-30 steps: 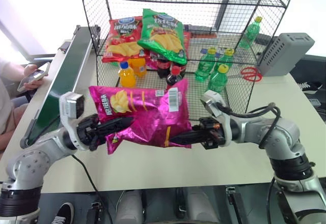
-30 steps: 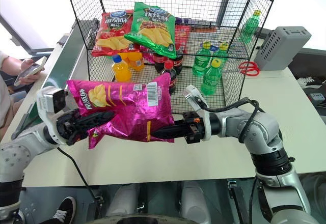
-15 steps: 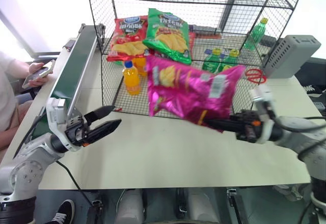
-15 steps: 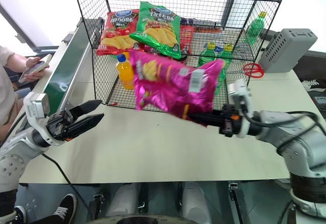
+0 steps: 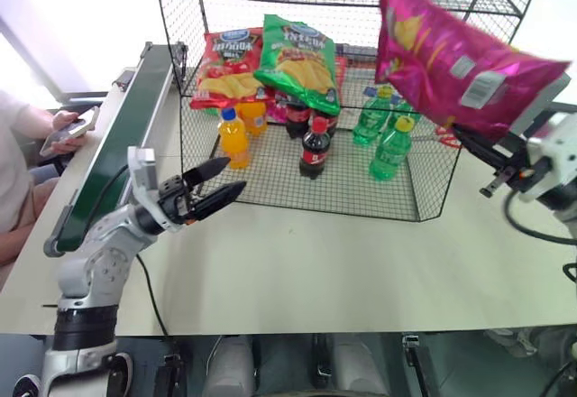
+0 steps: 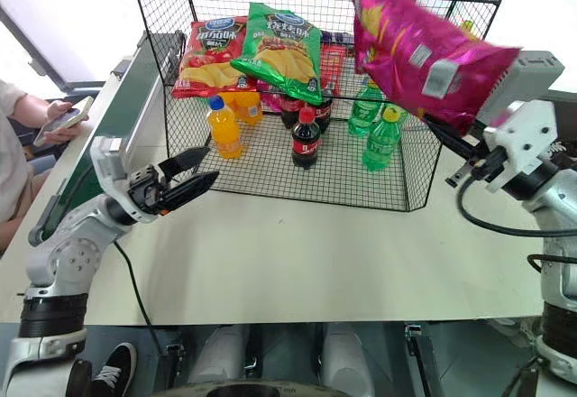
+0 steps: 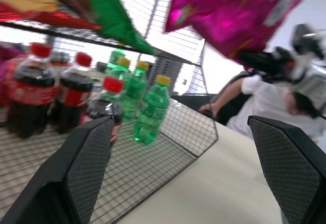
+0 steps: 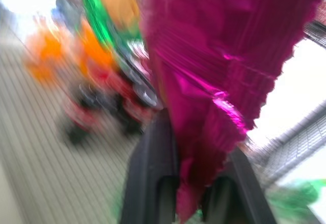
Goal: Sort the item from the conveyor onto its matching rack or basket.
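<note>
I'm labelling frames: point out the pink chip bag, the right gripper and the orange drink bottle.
pink chip bag (image 5: 455,59), left eye view, middle of its face
right gripper (image 5: 462,137), left eye view, fingertips pinching the bag's edge
orange drink bottle (image 6: 221,129), right eye view, bottle body

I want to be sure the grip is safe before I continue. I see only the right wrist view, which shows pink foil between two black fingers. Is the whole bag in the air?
Observer: Yes. The pink chip bag hangs free above the table, held by its lower edge in the right gripper.
Operator: Where is it compared to the rack?
Observer: It is high at the right front corner of the black wire rack, outside the rack, not yet on a shelf.
Operator: Is the other arm helping?
Observer: No. The left gripper is open and empty, low over the table near the rack's front left side.
</note>
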Controlling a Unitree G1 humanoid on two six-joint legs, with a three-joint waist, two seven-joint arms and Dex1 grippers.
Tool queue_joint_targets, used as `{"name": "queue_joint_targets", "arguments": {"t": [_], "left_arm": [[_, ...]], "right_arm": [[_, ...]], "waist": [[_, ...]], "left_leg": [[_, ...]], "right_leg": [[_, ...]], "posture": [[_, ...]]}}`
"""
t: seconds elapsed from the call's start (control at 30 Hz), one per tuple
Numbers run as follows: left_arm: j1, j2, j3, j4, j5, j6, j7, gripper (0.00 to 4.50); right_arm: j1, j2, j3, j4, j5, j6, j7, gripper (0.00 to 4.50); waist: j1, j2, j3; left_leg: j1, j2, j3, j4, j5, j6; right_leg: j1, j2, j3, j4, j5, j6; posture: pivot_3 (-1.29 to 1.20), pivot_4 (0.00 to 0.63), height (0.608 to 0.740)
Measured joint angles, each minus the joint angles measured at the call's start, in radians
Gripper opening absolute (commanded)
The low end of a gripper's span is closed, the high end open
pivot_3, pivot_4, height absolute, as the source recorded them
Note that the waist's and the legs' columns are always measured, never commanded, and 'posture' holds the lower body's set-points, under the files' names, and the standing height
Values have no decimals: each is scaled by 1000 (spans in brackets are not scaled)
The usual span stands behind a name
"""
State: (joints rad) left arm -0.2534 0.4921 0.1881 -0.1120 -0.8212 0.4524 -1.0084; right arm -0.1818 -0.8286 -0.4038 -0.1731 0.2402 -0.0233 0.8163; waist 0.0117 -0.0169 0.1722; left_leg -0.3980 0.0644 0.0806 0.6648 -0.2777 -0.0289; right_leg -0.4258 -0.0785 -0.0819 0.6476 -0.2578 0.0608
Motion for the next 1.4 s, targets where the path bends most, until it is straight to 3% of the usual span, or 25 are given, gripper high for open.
{"name": "queue_joint_targets", "arguments": {"t": [0.2,0.43,0.6,0.93,1.2,1.23,1.4], "left_arm": [[-39,-67,-62,21,94,-78,12,4477],[-18,-115,-94,-39,132,-115,48,4477],[-16,-212,-97,-94,138,-166,107,4477],[5,-263,-163,-110,186,-221,161,4477],[5,-264,-168,-115,200,-242,183,4477],[5,-264,-168,-115,200,-243,183,4500],[24,-259,-174,-120,202,-245,182,4500]], "right_arm": [[-101,-10,86,216,-232,-235,-139,0],[-180,-55,179,356,-480,-384,-324,0],[-272,-50,258,384,-614,-354,-448,0],[-478,8,436,554,-840,-222,-651,0],[-529,75,467,617,-814,-154,-669,0],[-530,79,465,615,-799,-148,-664,1008],[-545,81,449,587,-749,-119,-654,3274]], "waist": [[-4,0,0],[-2,0,0],[-5,1,0],[-12,1,0],[-20,1,1],[-21,1,0],[-23,1,0]], "left_leg": [[0,0,0,0,0,0],[0,0,1,0,1,-1],[1,0,1,1,1,-2],[1,0,1,1,3,-4],[0,0,1,0,3,-4],[0,0,0,0,3,-4],[1,0,0,0,3,-4]], "right_leg": [[0,0,0,1,0,0],[0,0,0,1,0,0],[0,-1,0,1,0,0],[0,-1,1,1,0,0],[0,-1,1,1,1,0],[0,-1,1,1,1,1],[1,-1,1,2,1,1]], "posture": [[0,150,740],[0,150,740],[0,150,740],[0,150,740],[0,150,740],[0,150,740],[0,150,740]]}}
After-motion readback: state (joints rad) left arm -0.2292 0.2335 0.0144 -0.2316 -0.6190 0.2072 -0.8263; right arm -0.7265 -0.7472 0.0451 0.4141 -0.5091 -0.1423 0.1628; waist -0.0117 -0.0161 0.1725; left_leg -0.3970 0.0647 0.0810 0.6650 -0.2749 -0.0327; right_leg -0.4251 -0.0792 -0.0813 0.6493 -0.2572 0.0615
